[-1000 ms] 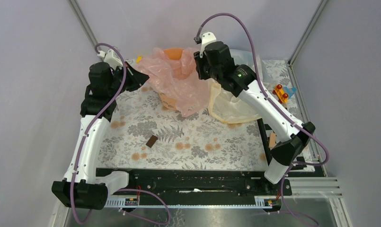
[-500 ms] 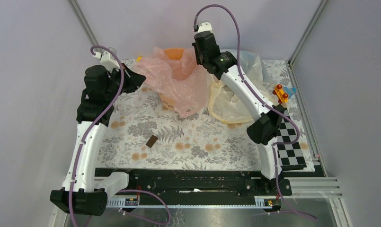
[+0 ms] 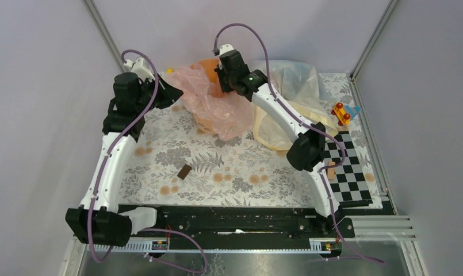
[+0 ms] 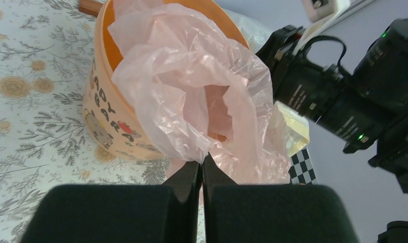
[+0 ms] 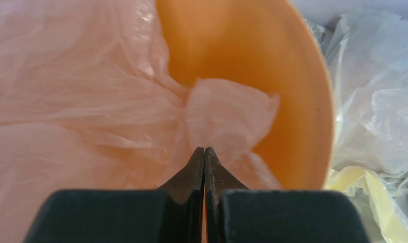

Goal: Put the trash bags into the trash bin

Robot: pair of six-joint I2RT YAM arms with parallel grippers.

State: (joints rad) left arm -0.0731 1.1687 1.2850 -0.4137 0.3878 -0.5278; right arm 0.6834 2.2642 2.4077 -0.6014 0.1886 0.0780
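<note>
The trash bin (image 3: 205,122) is a peach-orange bucket standing at the back middle of the table, with print on its side (image 4: 108,114). A crinkled pale-pink trash bag (image 3: 220,103) is draped over its mouth and down its front. Part of the film lies inside the bin (image 5: 227,109). My left gripper (image 4: 201,160) is to the bin's left, shut on an edge of the bag (image 4: 191,101). My right gripper (image 5: 204,150) is over the bin's mouth and is shut with nothing in it, its tips at the pink film. The bin's orange inner wall (image 5: 272,61) shows behind it.
A cream-yellow plastic bag (image 3: 280,131) and a clear whitish bag (image 3: 298,77) lie just right of the bin. A red, yellow and blue toy (image 3: 344,112) sits at the right edge. A checkerboard (image 3: 348,172) lies front right and a small brown block (image 3: 184,172) lies mid-table.
My right arm has swung left over the bin's mouth and its gripper has shut with nothing in it. The left arm has shifted slightly, still holding the bag. The checkerboard is now uncovered.
</note>
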